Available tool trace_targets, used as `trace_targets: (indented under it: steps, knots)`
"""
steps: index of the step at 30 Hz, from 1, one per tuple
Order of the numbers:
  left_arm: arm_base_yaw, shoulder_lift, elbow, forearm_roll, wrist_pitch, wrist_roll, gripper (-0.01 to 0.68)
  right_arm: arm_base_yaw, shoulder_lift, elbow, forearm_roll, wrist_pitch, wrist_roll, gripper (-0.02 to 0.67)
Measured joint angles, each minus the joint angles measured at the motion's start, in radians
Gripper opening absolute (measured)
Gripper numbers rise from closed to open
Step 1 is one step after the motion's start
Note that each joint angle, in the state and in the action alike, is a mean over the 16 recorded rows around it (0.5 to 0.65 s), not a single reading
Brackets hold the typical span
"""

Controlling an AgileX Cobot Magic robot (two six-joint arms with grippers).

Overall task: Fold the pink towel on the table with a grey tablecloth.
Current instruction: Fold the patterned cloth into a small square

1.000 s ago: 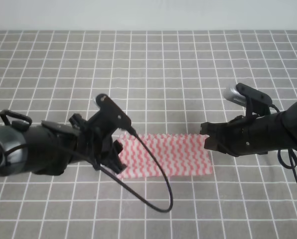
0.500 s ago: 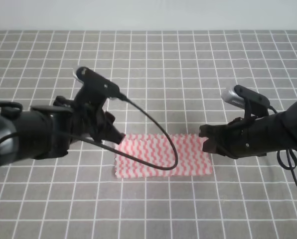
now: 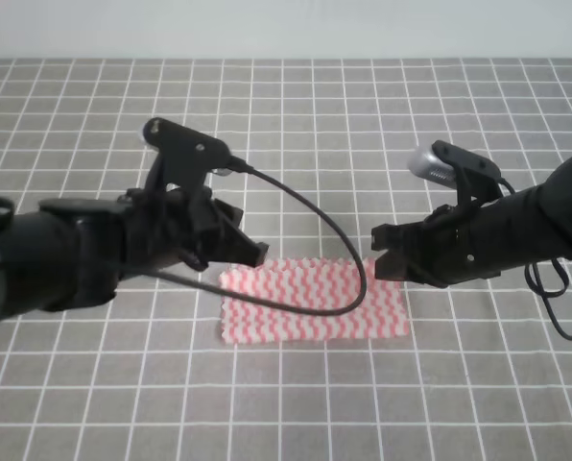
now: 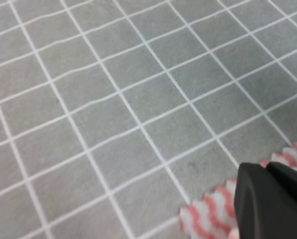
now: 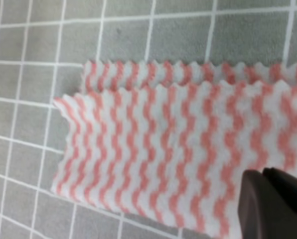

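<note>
The pink towel (image 3: pixel 315 300) lay flat on the table with a grey tablecloth (image 3: pixel 296 144), folded in half into a wide strip; in the right wrist view the top layer sat slightly short of the bottom layer's far zigzag edge. The left gripper (image 3: pixel 248 252) hung just above the towel's left far corner, fingers pressed together, holding nothing. The right gripper (image 3: pixel 382 257) was at the towel's right far corner, fingers likewise together, empty. A black cable (image 3: pixel 348 245) looped over the towel.

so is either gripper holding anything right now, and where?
Nothing is held. The pink-and-white wavy-striped towel lies flat, folded in two layers, on the grey grid tablecloth. Left gripper and right gripper hover at its far corners, jaws shut.
</note>
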Motion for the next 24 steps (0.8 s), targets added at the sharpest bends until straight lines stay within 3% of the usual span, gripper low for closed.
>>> trace_targets:
  steps: [11,24]
  knots:
    - [0.003,-0.022,0.04,-0.002,0.068,-0.018,0.0,-0.001,-0.003,-0.009,-0.057,0.01,0.032,-0.016]
    - [0.009,0.112,0.038,0.001,0.236,-0.047,0.0,-0.002,-0.004,-0.009,-0.188,0.019,0.138,-0.016]
